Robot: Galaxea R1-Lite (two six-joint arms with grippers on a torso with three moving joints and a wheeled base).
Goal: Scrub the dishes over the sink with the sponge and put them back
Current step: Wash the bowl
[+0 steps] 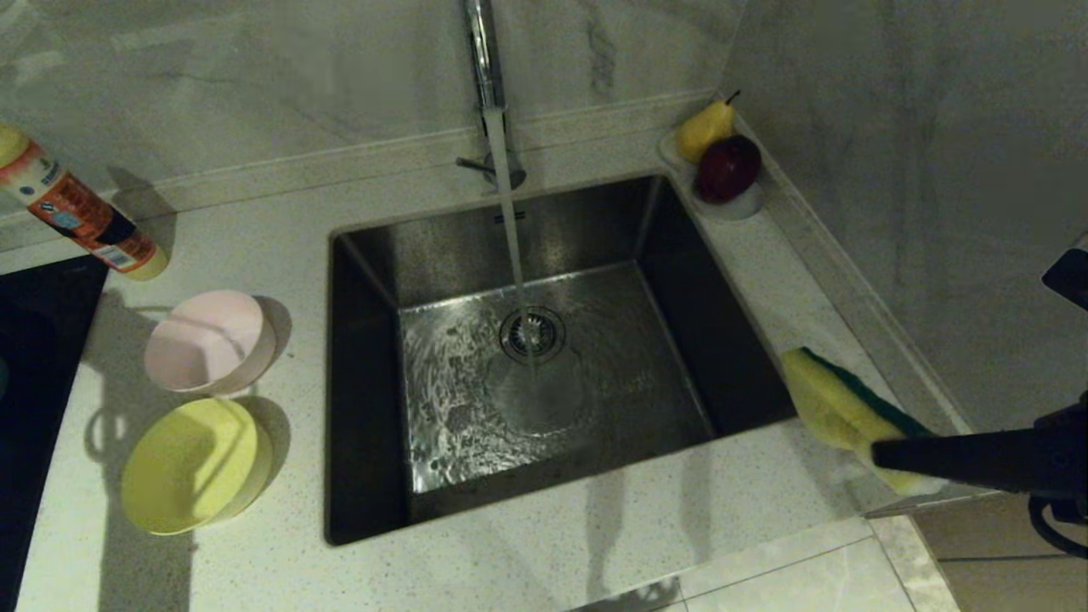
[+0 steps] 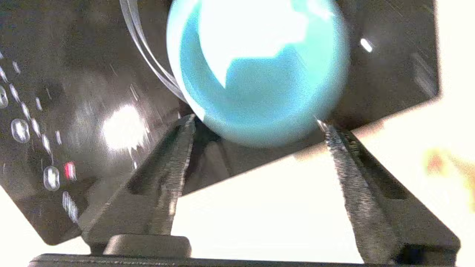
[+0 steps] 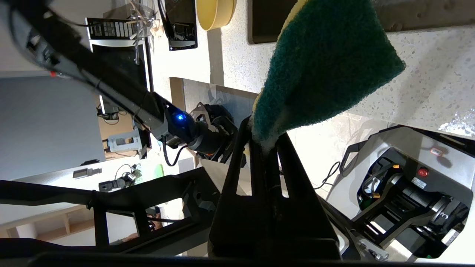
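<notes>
The steel sink (image 1: 442,246) lies in the middle of the counter, with water running onto its drain (image 1: 532,333). A pale pink bowl (image 1: 208,340) and a yellow bowl (image 1: 191,463) stand on the counter left of the sink. The light blue bowl (image 2: 256,74) shows only in the left wrist view, resting on a glossy black surface. My left gripper (image 2: 256,121) is open, its fingertips (image 2: 187,128) just short of the bowl's near side. My right gripper (image 3: 261,135) is shut on the sponge (image 3: 326,63), held above the counter right of the sink (image 1: 837,404).
A faucet (image 1: 484,59) rises behind the sink. A bottle (image 1: 81,212) stands at the back left, beside a black cooktop (image 1: 34,357). A white dish with a pear and a red apple (image 1: 718,153) sits in the back right corner by the wall.
</notes>
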